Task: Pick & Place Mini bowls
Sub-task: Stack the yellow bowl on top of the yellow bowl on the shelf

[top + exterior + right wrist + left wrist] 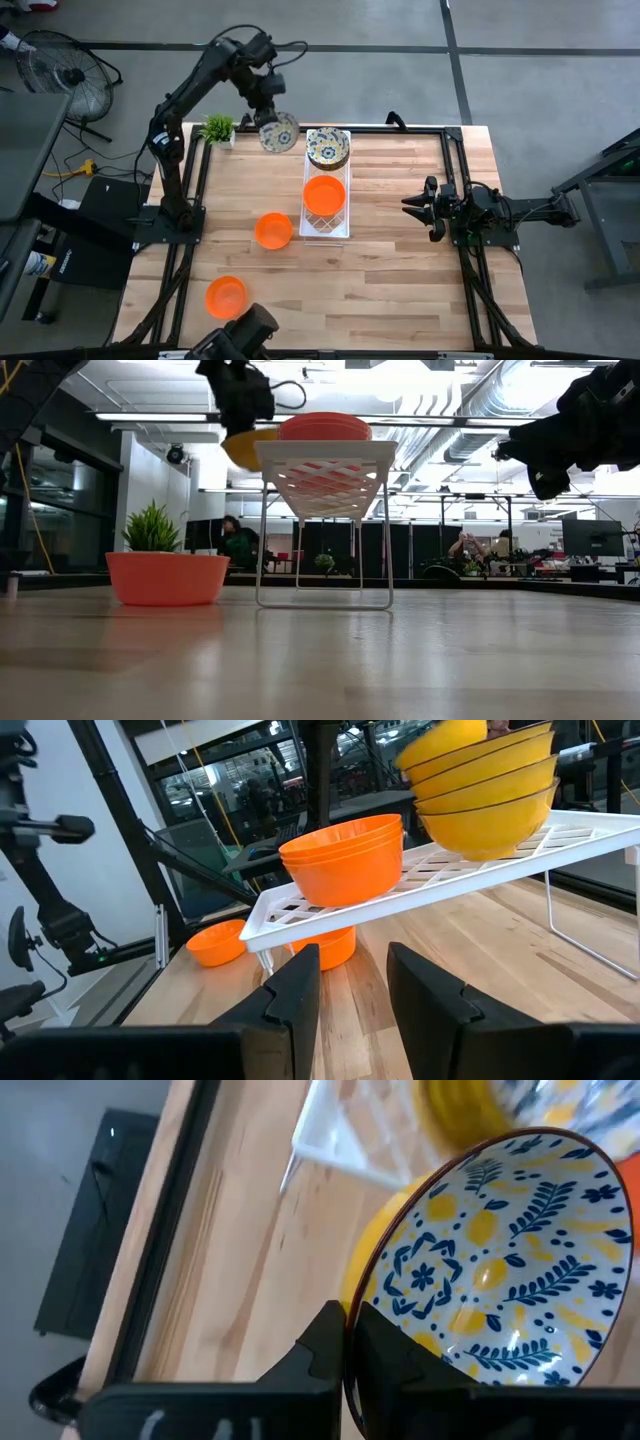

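Aloft: my left end effector [272, 122] clamps the floral bowl [280, 132] by its rim.
Beside the white rack [327, 226]; right end effector [415, 205] waits half-open, holding nothing.

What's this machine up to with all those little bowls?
The left gripper has its fingers shut on the rim of a cream bowl with blue-and-yellow floral pattern, holding it in the air beside the white wire rack. That rack already carries a stack of patterned bowls and stacked orange bowls. Two more orange bowls sit on the wooden table. The right gripper waits, open, at the table's right side.
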`<control>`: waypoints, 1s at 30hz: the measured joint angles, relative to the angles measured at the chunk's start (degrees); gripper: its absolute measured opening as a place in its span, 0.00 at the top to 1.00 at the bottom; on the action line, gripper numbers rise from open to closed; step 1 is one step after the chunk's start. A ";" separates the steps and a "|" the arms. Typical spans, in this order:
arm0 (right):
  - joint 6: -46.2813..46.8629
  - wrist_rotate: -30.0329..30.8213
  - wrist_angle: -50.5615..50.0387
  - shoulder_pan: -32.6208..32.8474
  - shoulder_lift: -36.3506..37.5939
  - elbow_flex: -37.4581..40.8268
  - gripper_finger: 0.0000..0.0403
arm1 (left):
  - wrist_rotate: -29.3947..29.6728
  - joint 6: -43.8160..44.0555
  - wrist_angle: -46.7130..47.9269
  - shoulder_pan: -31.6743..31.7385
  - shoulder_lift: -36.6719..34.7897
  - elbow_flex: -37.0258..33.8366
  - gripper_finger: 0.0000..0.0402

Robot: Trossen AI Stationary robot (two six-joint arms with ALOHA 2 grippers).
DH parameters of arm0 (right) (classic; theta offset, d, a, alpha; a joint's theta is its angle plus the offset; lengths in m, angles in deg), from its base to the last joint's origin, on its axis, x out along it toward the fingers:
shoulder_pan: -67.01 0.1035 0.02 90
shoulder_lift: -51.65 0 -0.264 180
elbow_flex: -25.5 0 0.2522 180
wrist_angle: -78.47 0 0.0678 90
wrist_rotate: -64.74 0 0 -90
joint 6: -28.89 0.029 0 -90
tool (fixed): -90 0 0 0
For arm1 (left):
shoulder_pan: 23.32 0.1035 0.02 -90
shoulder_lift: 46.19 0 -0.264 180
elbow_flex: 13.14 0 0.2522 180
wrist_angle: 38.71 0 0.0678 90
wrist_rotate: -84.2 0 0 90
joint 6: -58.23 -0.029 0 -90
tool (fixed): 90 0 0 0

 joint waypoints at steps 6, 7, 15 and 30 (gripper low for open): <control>0.01 0.00 0.01 0.02 0.01 0.00 0.73 | -3.08 5.73 -0.50 -1.75 -0.01 4.49 0.99; 0.02 0.02 0.00 0.00 0.00 -0.02 0.73 | -3.60 6.52 -1.39 -2.14 -0.06 4.91 0.99; 0.02 0.01 0.00 0.02 0.01 0.00 0.73 | -6.96 15.23 -10.50 -6.16 0.00 5.95 0.99; 0.00 0.00 0.02 0.01 0.00 -0.01 0.73 | -2.98 27.92 -18.28 -11.39 0.64 5.97 0.99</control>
